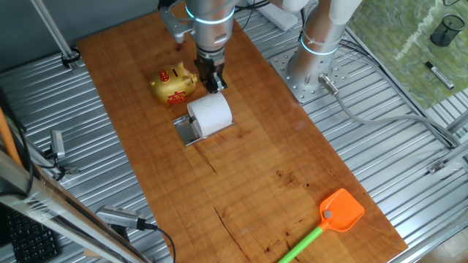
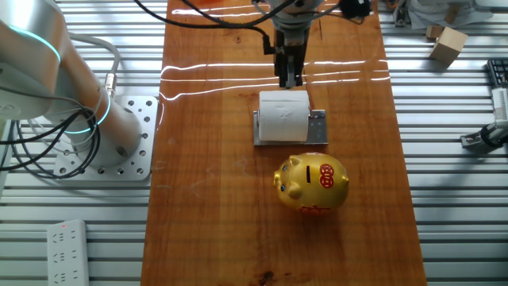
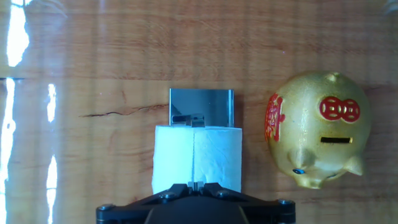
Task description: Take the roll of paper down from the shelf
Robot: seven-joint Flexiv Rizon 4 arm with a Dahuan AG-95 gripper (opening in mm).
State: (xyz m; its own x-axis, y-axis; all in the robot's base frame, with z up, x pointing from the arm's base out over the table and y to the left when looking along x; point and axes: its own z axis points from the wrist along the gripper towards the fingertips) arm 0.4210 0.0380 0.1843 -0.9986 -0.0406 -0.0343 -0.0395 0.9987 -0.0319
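In one fixed view the roll of paper point(image 1: 210, 115) lies on its side on the shelf point(image 1: 188, 130), which lifts it off the wooden desk point(image 1: 248, 175), while the gripper point(image 1: 213, 85) hangs just above its far end with jaws that look pressed together. The other fixed view sets the gold piggy bank point(image 2: 312, 183) just beside the shelf, apart from the roll. The hand view looks straight down, jaws meeting over the roll's near edge, gripping nothing.
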